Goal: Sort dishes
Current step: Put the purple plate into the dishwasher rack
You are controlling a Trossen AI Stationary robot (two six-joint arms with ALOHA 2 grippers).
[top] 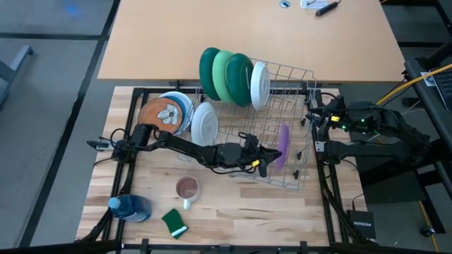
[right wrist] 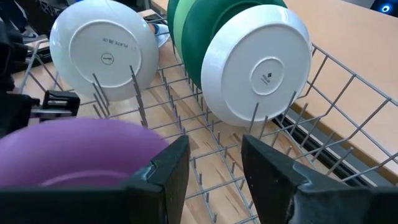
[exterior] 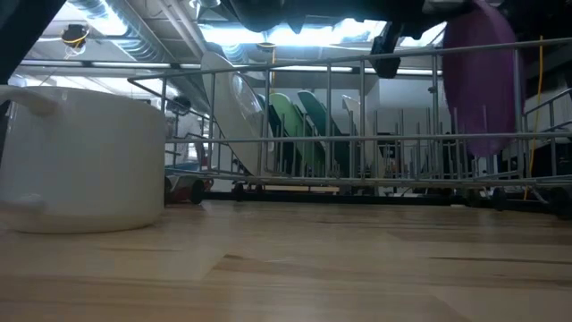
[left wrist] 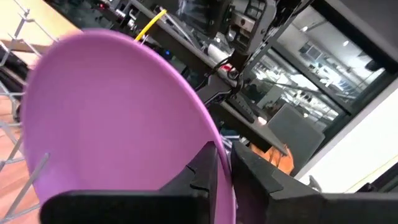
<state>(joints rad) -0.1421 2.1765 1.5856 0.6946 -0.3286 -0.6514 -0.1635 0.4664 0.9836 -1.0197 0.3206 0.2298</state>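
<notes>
the left gripper (top: 267,161) hangs over the near end of the wire rack (top: 300,74), its fingers (left wrist: 208,168) narrow and pinching the rim of the purple plate (top: 284,144), which stands on edge between the tines with its faces turned toward the rack's left and right sides. in the left wrist view the rim sits between the 2 dark fingers, so the plate lies directly ahead of and under this gripper, its flat face running in line with the fingers; the coming move probably turns on that alignment, since a straight pull back along the plate's plane should leave it standing, while any sideways drift could tip it. beyond the gripper, at the far end of the rack, stand the dark green plate (top: 210,70), the light green plate (top: 226,74) and a white plate (top: 260,85); another white plate (top: 205,125) leans to the gripper's left, just outside the rack. the right gripper (right wrist: 214,168) waits wide and empty at the rack's right side, close to the purple plate but not touching it. a stack of plates (top: 166,113) on the desk (top: 233,219) is not yet sorted.
</notes>
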